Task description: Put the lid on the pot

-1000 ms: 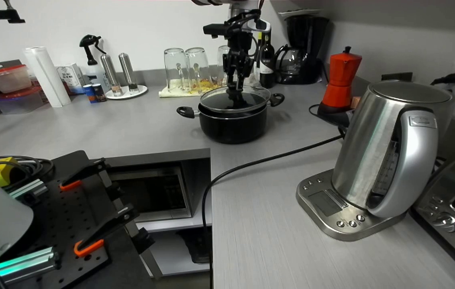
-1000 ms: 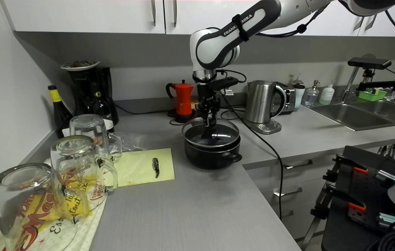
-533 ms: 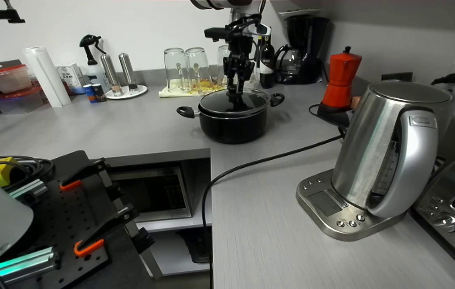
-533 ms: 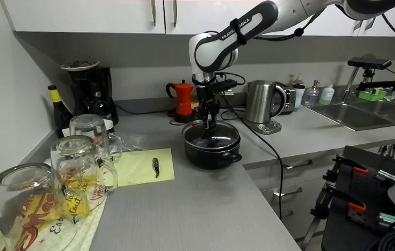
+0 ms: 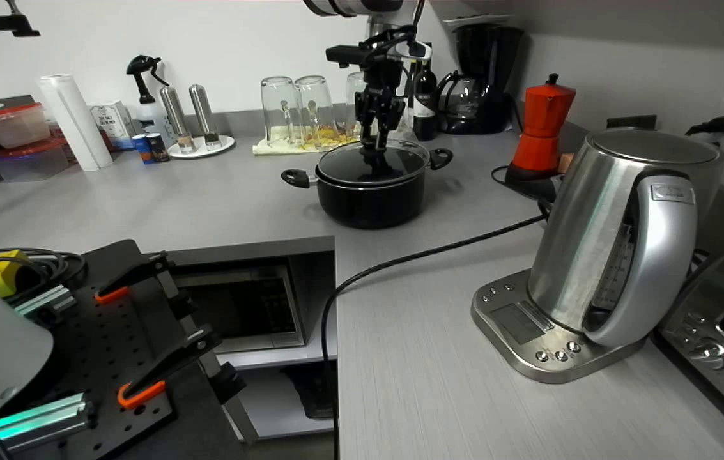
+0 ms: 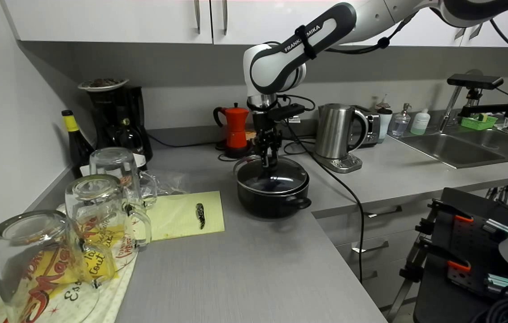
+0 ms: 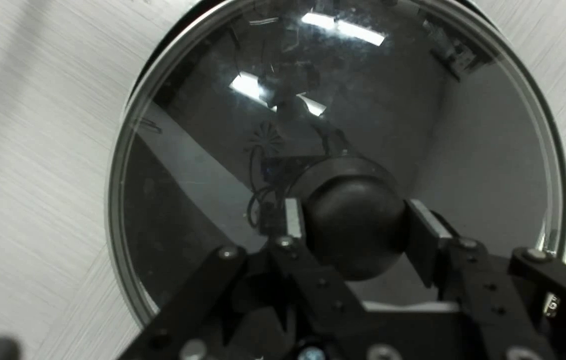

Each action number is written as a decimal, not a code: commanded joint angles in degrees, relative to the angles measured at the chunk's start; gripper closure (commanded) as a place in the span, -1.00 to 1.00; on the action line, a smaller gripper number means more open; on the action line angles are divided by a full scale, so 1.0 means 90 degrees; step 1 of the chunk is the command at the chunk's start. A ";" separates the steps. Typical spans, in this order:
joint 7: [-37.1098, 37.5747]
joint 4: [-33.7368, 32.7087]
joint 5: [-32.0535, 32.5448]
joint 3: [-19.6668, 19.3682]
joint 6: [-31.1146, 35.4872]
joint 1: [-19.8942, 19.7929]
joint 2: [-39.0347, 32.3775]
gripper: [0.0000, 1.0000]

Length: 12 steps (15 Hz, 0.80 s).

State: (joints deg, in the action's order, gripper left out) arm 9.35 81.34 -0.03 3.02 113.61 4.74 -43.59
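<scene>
The lid, see-through glass with a metal rim, lies over the pot in both exterior views point(image 5: 346, 165) point(image 6: 260, 181). Its rim looks level with and touching the pot's rim. The pot, low and black point(image 5: 371, 204), stands on the counter and also shows in an exterior view point(image 6: 265, 205). In the wrist view the lid point(image 7: 487, 150) covers nearly all of the pot, with a dark sliver of the pot's rim point(image 7: 163, 45) at upper left. My gripper point(image 7: 355, 220) has its pads on both sides of the dark knob point(image 7: 355, 235), seemingly touching it.
A steel kettle point(image 5: 617, 236) and a red coffee maker point(image 5: 540, 128) stand to one side of the pot. A black cable point(image 5: 438, 246) crosses the counter beside it. Glass mugs point(image 6: 97, 202) and a yellow cloth point(image 6: 168, 220) lie on the other side.
Over the last second my gripper and the lid have moved down, closing the gap between lid and pot. In the last half second almost nothing has moved.
</scene>
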 commanded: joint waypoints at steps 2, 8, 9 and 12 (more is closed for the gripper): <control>-0.0287 -0.0051 -0.0217 0.0051 -0.0134 -0.0045 0.0018 0.49; -0.0453 0.0291 -0.0214 0.0083 0.0054 -0.0038 0.0199 0.49; -0.0471 0.0324 -0.0221 0.0083 0.0071 -0.0049 0.0219 0.49; -0.0482 0.0425 -0.0254 0.0078 0.0133 -0.0078 0.0281 0.49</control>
State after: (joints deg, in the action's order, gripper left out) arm 6.72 82.13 -0.56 3.33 113.84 4.69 -43.35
